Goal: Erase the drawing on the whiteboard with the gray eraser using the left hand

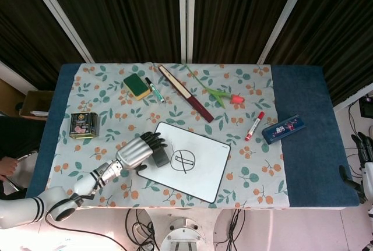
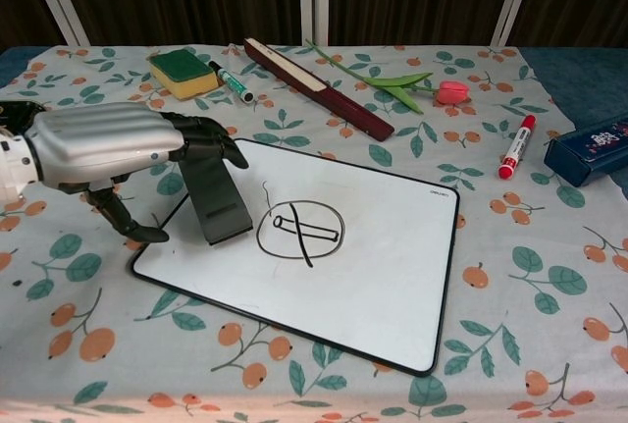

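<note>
While flat, gray eraser (image 2: 218, 202) dark.

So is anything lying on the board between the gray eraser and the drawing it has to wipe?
Nothing visible: only bare whiteboard separates the gray eraser from the drawing. The left hand already has fingers over the eraser's far end.
</note>
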Available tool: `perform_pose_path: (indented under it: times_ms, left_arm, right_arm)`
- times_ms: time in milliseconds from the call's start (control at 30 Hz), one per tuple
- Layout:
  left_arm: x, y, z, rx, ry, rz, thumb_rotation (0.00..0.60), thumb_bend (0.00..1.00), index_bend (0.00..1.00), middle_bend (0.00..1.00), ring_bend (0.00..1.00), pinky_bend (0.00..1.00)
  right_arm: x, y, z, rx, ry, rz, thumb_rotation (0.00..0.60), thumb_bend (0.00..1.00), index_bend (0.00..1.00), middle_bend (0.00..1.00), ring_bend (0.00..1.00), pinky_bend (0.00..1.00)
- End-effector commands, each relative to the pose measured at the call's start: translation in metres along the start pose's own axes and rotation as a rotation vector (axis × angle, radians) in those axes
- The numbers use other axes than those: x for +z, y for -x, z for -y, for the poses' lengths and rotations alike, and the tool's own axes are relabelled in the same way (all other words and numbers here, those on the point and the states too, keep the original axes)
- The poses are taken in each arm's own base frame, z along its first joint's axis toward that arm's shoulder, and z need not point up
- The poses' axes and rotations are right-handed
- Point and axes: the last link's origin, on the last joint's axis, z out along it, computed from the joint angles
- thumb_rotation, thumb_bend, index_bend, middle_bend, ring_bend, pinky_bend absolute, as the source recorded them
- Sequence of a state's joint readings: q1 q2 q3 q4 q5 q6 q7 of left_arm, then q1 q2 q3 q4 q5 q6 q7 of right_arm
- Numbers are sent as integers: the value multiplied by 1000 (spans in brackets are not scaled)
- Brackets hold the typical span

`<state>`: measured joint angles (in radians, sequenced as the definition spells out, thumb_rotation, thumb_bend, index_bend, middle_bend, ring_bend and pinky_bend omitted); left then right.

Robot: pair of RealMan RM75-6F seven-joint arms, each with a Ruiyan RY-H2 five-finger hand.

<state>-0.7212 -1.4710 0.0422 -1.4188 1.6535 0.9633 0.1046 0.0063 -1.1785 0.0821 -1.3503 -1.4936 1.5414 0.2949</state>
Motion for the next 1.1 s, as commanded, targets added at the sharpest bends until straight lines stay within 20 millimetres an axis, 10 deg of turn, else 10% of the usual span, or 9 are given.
perform_pose_path:
  times_ms: [33,1100]
  left_arm:
    - [1,1,-1,7,11,-5,600,202,178,154,75,169]
    - [7,12,-2,46,79,-74,600,284,388,307,206,309]
  right_arm:
    - [0,0,0,0,0,-1,600,292,0,0,0,0]
    - [1,4,0,-13,13,16,600,291,0,0,0,0]
